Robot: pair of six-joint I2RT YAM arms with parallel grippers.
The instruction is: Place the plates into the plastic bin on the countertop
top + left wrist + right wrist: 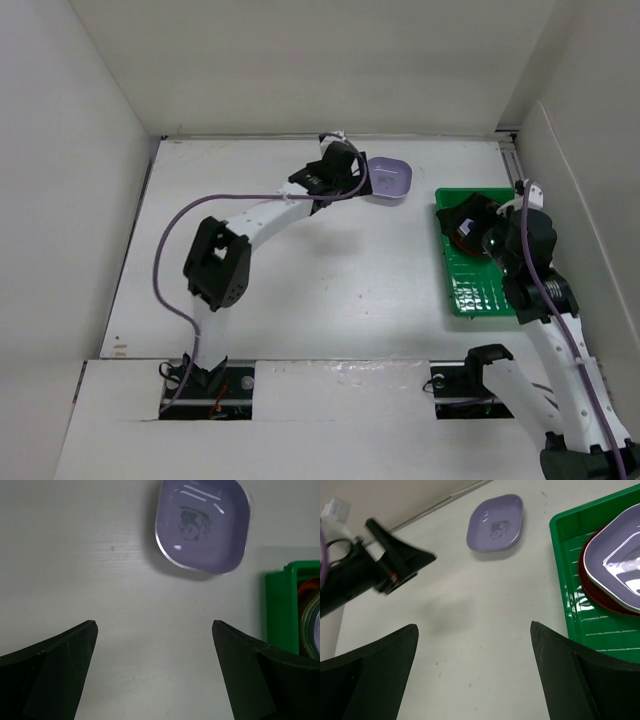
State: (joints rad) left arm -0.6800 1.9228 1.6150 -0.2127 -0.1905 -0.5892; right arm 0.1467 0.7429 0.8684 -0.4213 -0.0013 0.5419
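Left fingers [358, 178]: we see them spread wide with nothing between them but bare desk [100, 570]; they grip nothing.
Right fingers [468, 222]: these too stand wide apart and hold nothing.
Loose lavender dish [202, 527]: a rounded-square shallow dish with a small dark cartoon print in its middle. It lies flat on the desk straight ahead of the left fingers, a little towards the right-hand finger, and clear of both tips. From the right wrist we find the same dish further ahead of the right fingers, roughly in line with the gap between them.
Plastic bin [600, 630]: bright green with low walls and a gridded floor, on the desk. One corner shows just beyond the right-hand finger in the left wrist view. In the right wrist view it lies ahead of and outside the right-hand finger.
Plates in the bin: a red-orange round plate [586, 587] sits on the gridded floor at the far end of the bin, and a second lavender dish [620, 555] rests on top of it. In the top view the right fingers hang over this stack; we cannot tell what else lies in it.
Left arm [380, 570]: in the right wrist view it appears as a dark shape ahead of the left-hand finger, beside the loose lavender dish and not touching it.
Other plates: we cannot make out any more of them from these views.
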